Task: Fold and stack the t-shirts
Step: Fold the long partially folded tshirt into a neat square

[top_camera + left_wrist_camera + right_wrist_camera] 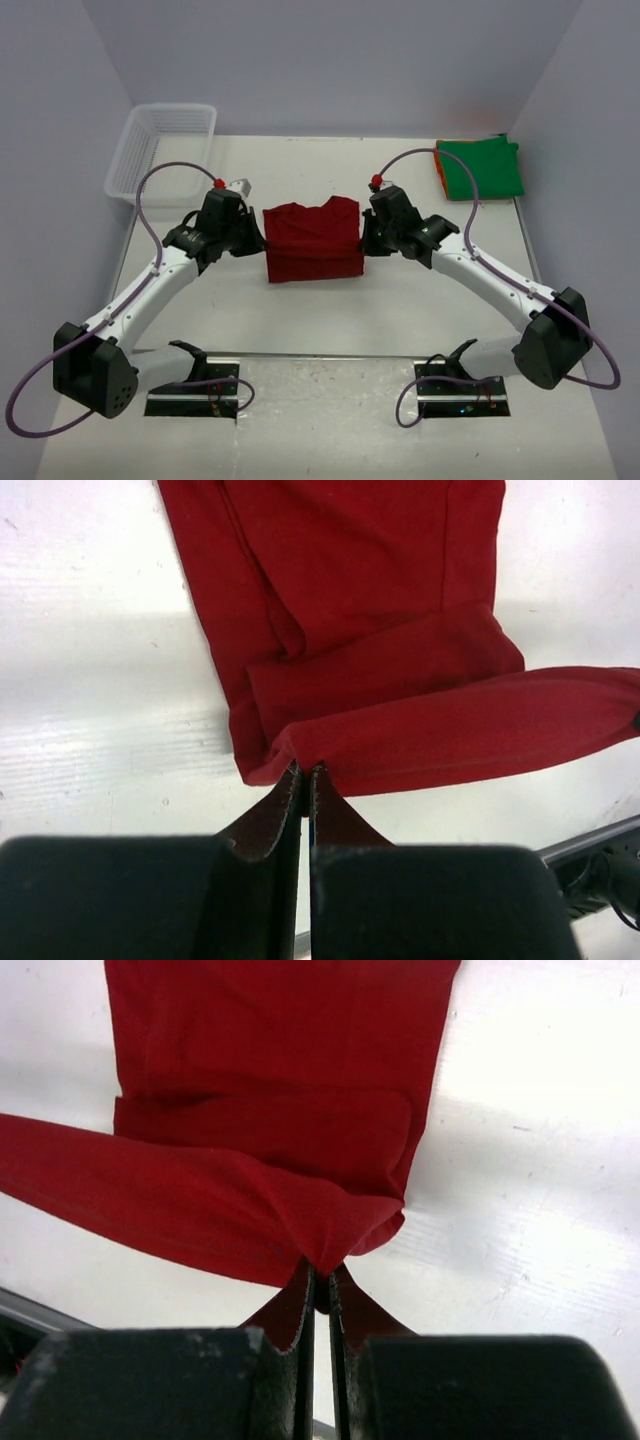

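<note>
Tabletop (330, 320) white, lilac walls (330, 60) around, dark red t-shirt (312, 242) at centre

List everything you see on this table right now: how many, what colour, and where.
dark red t-shirt: one, dark red, middle of the table, partly folded
green t-shirt: one, bright green, folded at the far right corner
orange t-shirt: one, orange, under the green t-shirt, only an edge showing
basket: one, white mesh, far left corner
table: one, white, under everything
left arm: one, white and black, reaching in from the near left
right arm: one, white and black, reaching in from the near right
left gripper: one, black, shut on the dark red t-shirt's left edge
right gripper: one, black, shut on its right edge
</note>
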Robot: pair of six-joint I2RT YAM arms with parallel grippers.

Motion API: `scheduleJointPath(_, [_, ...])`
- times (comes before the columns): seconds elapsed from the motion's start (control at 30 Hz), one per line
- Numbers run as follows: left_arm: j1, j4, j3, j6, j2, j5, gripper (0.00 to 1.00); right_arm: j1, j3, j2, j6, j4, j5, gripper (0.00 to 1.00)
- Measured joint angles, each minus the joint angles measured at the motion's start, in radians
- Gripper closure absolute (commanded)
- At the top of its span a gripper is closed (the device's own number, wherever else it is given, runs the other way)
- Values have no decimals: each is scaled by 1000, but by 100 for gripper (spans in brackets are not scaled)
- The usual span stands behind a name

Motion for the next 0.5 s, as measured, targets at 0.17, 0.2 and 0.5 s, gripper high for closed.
scheduleJointPath(0.17, [5,19,56,16,82,-11,100,-48,65,74,-34,-1,-19,100])
scheduleJointPath(0.2, [7,21,73,20,96,-14,100,-56,80,90,-40,-2,-21,100])
scheduleJointPath(0.5, [39,29,205,48,192,-42,100,-104,231,222,-84,-10,-48,100])
